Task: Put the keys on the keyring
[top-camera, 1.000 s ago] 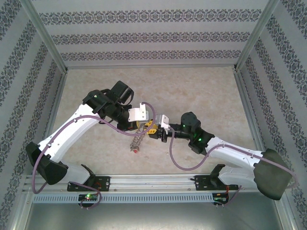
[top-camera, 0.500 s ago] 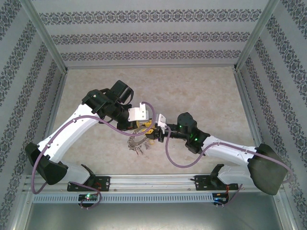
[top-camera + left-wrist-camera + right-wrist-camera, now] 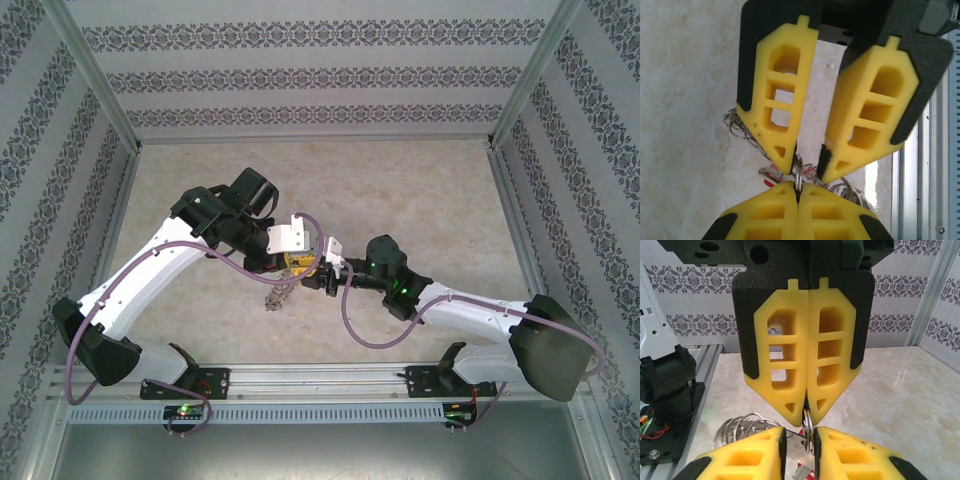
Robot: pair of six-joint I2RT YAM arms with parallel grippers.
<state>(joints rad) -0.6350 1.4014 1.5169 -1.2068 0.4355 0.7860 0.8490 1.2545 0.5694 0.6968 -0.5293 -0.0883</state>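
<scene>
Meeting almost tip to tip over the near middle of the marbled table, the left gripper and the right gripper are seen from the top camera reaching in from opposite sides. Just below and to the left of that meeting point, the keys are seen as a small silver-grey cluster. Whether the cluster touches the table cannot be told. In the left wrist view the keyring is shown edge-on, as a thin metal line standing between the two sets of yellow fingers. The left gripper's fingers, at the bottom of that view, are pressed flat together with the ring pinched between their tips. The right gripper's own fingers are held a narrow gap apart and straddle the ring. One tip lies just beside it and the other is clearly apart from it, so nothing is clamped by that tool. The same arrangement is shown in the right wrist view: the left gripper's pads are closed on the ring's upper edge, and the right gripper's fingers are set to either side of it below. Keys and wire loops are bunched behind the fingertips, with small red tags glimpsed among them. Whether any key is threaded on the ring cannot be told.
</scene>
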